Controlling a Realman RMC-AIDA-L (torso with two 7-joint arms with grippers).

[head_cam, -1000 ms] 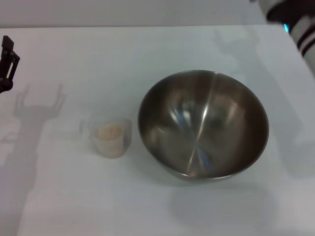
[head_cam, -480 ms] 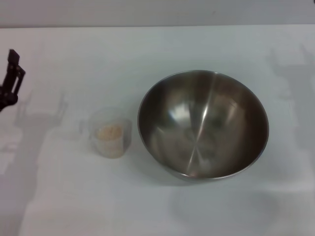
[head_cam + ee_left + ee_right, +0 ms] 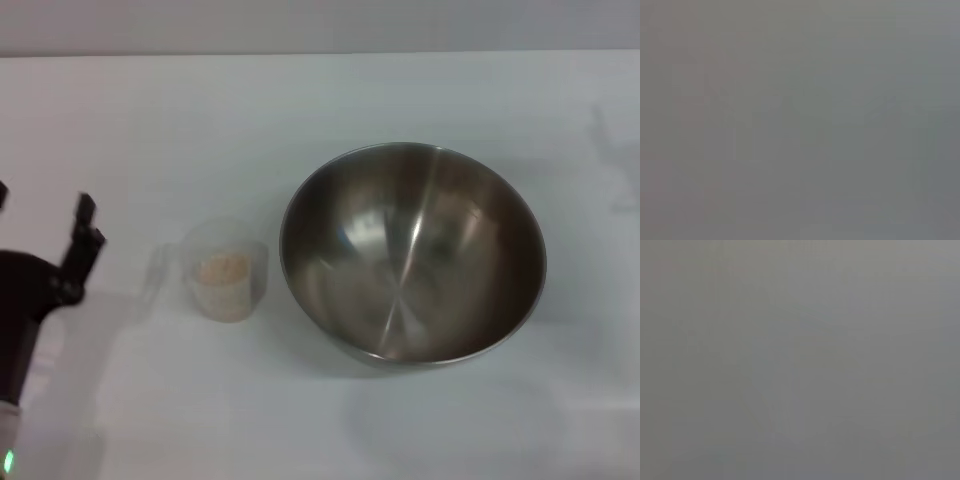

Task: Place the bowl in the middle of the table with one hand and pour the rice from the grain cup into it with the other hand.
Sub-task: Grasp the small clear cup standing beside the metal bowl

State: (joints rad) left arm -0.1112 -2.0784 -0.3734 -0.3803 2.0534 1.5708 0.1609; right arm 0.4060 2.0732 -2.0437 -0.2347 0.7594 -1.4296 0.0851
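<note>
The steel bowl stands upright and empty on the white table, right of centre in the head view. The clear grain cup stands just left of it, apart from it, with rice in its bottom and its handle pointing left. My left gripper is at the left edge, left of the cup and apart from it, its black fingers spread and empty. My right gripper is out of view. Both wrist views show only flat grey.
A faint shadow lies on the table at the far right. The table's far edge runs across the top of the head view.
My left gripper has come nearer and to the right, closer to the cup's handle. The right arm, at the top right a second ago, has left the view.
</note>
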